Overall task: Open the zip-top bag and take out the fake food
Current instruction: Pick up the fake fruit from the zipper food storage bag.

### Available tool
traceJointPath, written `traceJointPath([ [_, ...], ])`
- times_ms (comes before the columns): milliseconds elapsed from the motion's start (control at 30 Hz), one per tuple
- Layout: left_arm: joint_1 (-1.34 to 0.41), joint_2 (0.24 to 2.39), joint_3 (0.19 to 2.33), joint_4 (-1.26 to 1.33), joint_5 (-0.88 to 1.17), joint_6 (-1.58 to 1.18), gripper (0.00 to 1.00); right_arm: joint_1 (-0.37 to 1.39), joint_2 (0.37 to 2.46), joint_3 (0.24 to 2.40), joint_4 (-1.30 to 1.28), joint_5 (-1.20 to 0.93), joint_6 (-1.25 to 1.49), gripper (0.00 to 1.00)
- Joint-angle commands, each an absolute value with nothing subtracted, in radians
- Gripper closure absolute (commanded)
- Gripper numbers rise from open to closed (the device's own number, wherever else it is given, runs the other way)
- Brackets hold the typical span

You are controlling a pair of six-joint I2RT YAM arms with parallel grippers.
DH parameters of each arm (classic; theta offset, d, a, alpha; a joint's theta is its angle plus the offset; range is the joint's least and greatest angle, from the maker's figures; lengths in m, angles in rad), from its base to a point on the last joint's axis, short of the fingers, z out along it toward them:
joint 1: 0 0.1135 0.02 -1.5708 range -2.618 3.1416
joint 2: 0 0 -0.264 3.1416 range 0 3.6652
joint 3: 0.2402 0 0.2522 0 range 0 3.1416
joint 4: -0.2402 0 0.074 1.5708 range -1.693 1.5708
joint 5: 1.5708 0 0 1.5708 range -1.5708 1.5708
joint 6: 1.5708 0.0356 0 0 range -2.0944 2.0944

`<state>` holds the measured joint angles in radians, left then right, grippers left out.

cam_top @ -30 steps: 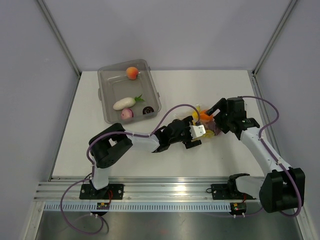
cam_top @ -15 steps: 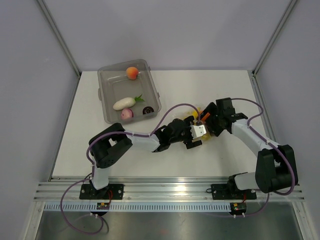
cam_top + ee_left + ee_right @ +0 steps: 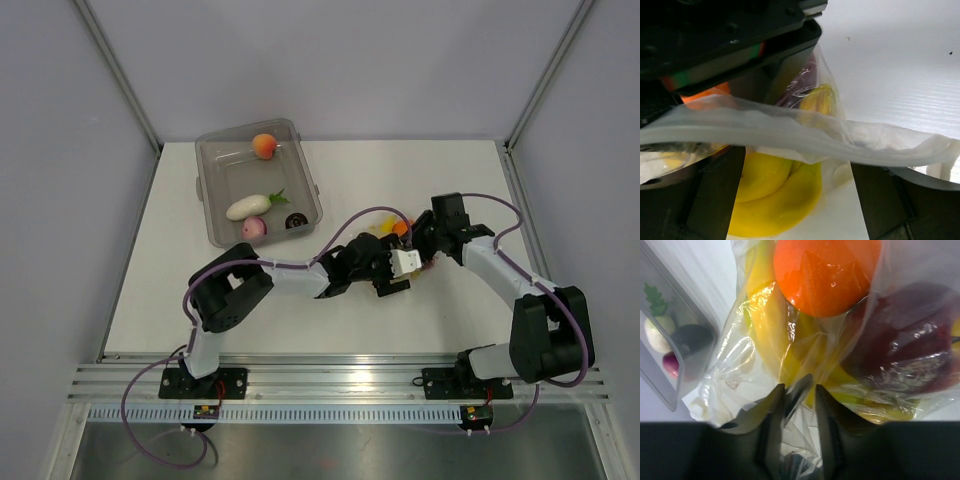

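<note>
Wide white surface (image 3: 440, 170) under everything, and at its back left sits the clear-grey tub (image 3: 205, 190), well apart from the action. The left arm (image 3: 290, 278) snakes across to the right of centre, the right arm (image 3: 500, 275) bends in from its side, and the two meet nose to nose. Between them on the surface lies the zip-top bag (image 3: 725, 390), clear and crinkled, with fake food showing through the film. Left fingers (image 3: 398, 272) now: spread wide, one on either side of the bag, and a band of the bag's film stretches straight across the left wrist view in front of them, nothing clamped. Right fingers (image 3: 420, 245): drawn in narrow with a raised fold of film standing in the gap between them, but I can't tell whether that fold is truly pinched. Inside the bag, the yellow banana bunch (image 3: 775, 200) is the biggest piece, and the left fingers straddle it; beside it are the dark red apple (image 3: 905, 335) and the orange (image 3: 825, 270), both pressed against the plastic. Over in the tub, the white radish (image 3: 247, 207) with its green top lies mid-tray, the peach (image 3: 264, 146) at the far end, and a pink round piece (image 3: 254, 228) and a dark round piece (image 3: 295, 221) at the near end.
</note>
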<state>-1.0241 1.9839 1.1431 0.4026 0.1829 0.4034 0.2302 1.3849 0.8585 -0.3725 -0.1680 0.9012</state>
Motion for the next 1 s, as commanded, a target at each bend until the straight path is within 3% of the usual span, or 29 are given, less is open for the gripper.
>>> traceJointPath([
  [0,-1.029,2.002,1.201,0.377,0.166,0.428,0.16,0.239,1.338,0.873,-0.331,-0.172,0.900,0.65],
  [33,-1.029,2.003,1.201,0.374,0.166,0.429,0.19,0.239,1.333,0.871,-0.331,-0.164,0.900,0.76],
  [100,-1.029,2.003,1.203,0.370,0.163,0.431,0.24,0.239,1.328,0.868,-0.331,-0.156,0.899,0.84],
  [133,-1.029,2.002,1.204,0.367,0.163,0.430,0.27,0.239,1.325,0.868,-0.330,-0.150,0.899,0.96],
  [167,-1.029,2.003,1.204,0.364,0.161,0.428,0.30,0.239,1.324,0.868,-0.331,-0.146,0.899,0.99],
  [367,-1.029,1.990,1.177,0.394,0.153,0.425,0.40,0.241,1.316,0.870,-0.344,-0.107,0.897,1.00],
  [500,-1.029,1.997,1.190,0.370,0.146,0.426,0.58,0.241,1.302,0.868,-0.350,-0.094,0.894,1.00],
  [600,-1.029,2.003,1.200,0.347,0.138,0.431,0.65,0.239,1.302,0.868,-0.350,-0.092,0.894,1.00],
  [667,-1.029,1.997,1.197,0.348,0.133,0.433,0.64,0.239,1.310,0.870,-0.347,-0.097,0.893,1.00],
  [733,-1.029,1.982,1.184,0.351,0.136,0.436,0.56,0.239,1.316,0.871,-0.345,-0.101,0.891,1.00],
  [867,-1.029,1.947,1.160,0.362,0.127,0.437,0.53,0.239,1.322,0.874,-0.347,-0.098,0.888,1.00],
  [900,-1.029,1.941,1.158,0.362,0.109,0.439,0.50,0.239,1.321,0.874,-0.348,-0.097,0.887,1.00],
  [967,-1.029,1.934,1.155,0.365,0.068,0.442,0.33,0.241,1.316,0.873,-0.348,-0.094,0.888,1.00],
])
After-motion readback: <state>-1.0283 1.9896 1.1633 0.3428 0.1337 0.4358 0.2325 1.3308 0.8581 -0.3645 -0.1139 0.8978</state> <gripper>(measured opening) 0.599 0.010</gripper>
